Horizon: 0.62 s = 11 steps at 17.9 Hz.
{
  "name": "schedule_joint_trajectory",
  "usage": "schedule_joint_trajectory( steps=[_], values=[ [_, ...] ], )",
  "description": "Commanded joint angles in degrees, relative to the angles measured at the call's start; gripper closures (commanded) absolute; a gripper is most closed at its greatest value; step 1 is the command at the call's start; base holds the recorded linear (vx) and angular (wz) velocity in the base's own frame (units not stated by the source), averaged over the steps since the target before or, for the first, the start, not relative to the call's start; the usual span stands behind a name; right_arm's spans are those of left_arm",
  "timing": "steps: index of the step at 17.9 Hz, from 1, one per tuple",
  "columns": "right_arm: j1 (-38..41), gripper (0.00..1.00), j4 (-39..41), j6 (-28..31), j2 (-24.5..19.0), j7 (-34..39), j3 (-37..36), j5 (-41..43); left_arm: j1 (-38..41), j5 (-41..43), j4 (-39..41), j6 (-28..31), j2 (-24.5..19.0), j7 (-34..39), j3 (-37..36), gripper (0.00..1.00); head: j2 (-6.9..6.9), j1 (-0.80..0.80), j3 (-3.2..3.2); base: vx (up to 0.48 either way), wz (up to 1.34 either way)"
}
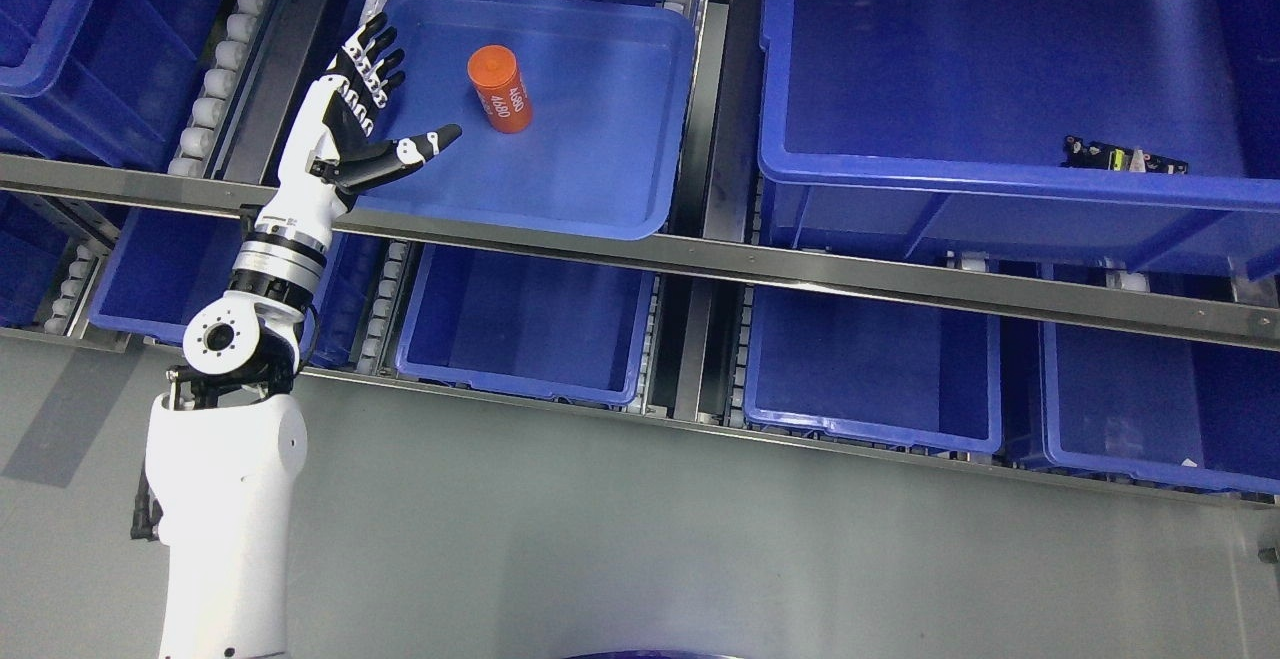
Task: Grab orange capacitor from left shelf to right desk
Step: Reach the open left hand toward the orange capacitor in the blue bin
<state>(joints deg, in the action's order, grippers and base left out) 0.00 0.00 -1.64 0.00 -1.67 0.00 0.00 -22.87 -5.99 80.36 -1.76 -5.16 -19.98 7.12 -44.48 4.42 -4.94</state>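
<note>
An orange capacitor (499,88), a short cylinder with white print, lies in a shallow blue tray (590,189) on the upper shelf level. My left hand (385,109) reaches up from the lower left and hovers over the tray's left edge, to the left of the capacitor and apart from it. Its fingers (375,54) are spread, the thumb (430,144) points right toward the capacitor, and it holds nothing. My right arm does not show.
A large deep blue bin (1000,179) at the upper right holds a small dark circuit board (1125,156). More blue bins (530,339) sit on the lower level. A steel shelf rail (800,274) crosses the picture. Grey floor lies below.
</note>
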Motion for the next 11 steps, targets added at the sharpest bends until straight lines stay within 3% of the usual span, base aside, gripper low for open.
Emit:
schedule_joint_trajectory(
  steps=[1, 4, 11],
  values=[
    [1.1, 0.00, 1.0, 0.2, 1.0, 0.0, -0.7, -0.2, -6.7, 3.0, -15.2, -0.4, -2.1, -1.3, -4.2, 0.00, 0.00, 0.00, 0.00, 0.000, 0.00],
    [1.1, 0.00, 1.0, 0.2, 1.0, 0.0, -0.7, -0.2, -9.6, 3.1, -19.5, -0.4, -1.6, -1.7, -8.5, 0.00, 0.00, 0.00, 0.00, 0.000, 0.00],
    [1.1, 0.00, 1.0, 0.3, 1.0, 0.0, -0.7, -0.2, -14.0, 3.8, -25.7, -0.4, 0.5, -1.9, -11.0, 0.00, 0.00, 0.00, 0.00, 0.000, 0.00]
  ],
)
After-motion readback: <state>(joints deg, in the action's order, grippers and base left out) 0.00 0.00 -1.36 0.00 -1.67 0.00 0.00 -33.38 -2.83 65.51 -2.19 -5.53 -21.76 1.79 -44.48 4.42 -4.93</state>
